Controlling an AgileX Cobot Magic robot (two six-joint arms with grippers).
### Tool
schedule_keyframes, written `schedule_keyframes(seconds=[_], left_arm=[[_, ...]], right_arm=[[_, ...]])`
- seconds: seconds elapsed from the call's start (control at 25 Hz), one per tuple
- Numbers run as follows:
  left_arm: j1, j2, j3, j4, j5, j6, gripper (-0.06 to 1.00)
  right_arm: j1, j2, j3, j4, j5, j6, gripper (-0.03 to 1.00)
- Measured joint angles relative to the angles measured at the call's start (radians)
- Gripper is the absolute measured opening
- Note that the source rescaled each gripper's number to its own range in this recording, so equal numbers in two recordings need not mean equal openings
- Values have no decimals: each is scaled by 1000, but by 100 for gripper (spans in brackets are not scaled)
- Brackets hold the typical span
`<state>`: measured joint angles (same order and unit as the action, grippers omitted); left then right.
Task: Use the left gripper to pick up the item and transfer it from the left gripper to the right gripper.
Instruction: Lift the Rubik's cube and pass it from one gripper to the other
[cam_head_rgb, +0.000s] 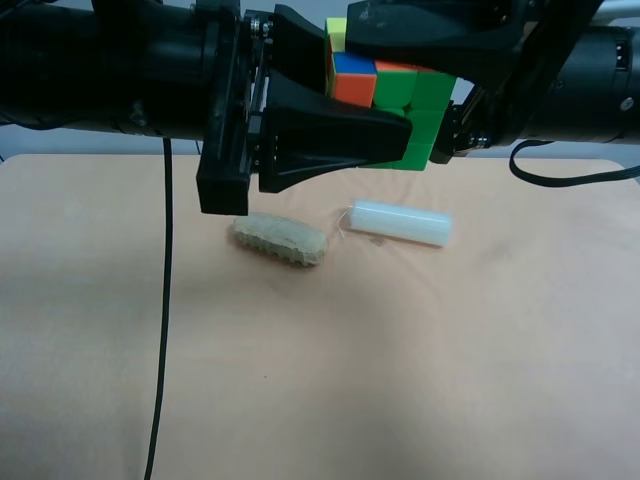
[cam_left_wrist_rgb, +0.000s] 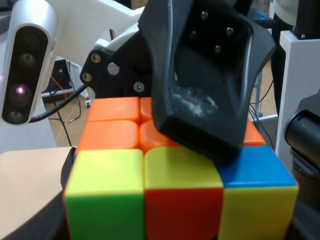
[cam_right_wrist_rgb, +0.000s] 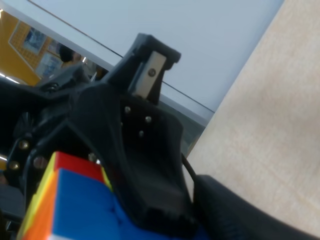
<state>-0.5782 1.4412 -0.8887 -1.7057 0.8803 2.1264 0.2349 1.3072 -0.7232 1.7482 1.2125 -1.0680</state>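
Observation:
The item (cam_head_rgb: 400, 100), a small colour cube, hangs high above the table between both arms. The left gripper (cam_head_rgb: 440, 95), on the arm at the exterior high view's left, is shut on it from that side. The right gripper (cam_head_rgb: 365, 90), with wedge fingers, comes in from the exterior high view's right, one finger above the cube and one below. In the left wrist view the item (cam_left_wrist_rgb: 175, 200) fills the lower frame, and a wedge finger (cam_left_wrist_rgb: 200, 75) lies pressed on its orange face. The right wrist view shows the item's (cam_right_wrist_rgb: 75, 200) blue face behind black gripper parts.
On the tan table (cam_head_rgb: 450, 350) lie a tan ridged lump (cam_head_rgb: 280, 240) and a white cylinder (cam_head_rgb: 400, 222), both below the raised cube. A black cable (cam_head_rgb: 163, 300) hangs down to the table's front edge at the exterior high view's left.

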Motion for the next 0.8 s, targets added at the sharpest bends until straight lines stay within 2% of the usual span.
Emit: schedule_keyframes(seconds=[0.32,0.36,0.4,0.44,0.48,0.52,0.6,0.8], left_arm=[[-1,0,0,1,-1,17,3],[-1,0,0,1,0,18,15],[-1,0,0,1,7,18,35],[-1,0,0,-3,11,18,61],[-1,0,0,-8,11,18,78],[-1,0,0,-11,10,18,86],[-1,0,0,-13,5,18,96],[-1,0,0,-14,3,18,98]], right_arm=[[0,0,0,0,-2,4,26],[0,0,0,0,-4,5,16],[0,0,0,0,-8,7,6],[0,1,0,-4,-12,7,0],[0,1,0,-11,-12,7,0],[0,1,0,-12,-11,7,0],[0,1,0,-12,-11,7,0],[0,1,0,-12,-11,8,0]])
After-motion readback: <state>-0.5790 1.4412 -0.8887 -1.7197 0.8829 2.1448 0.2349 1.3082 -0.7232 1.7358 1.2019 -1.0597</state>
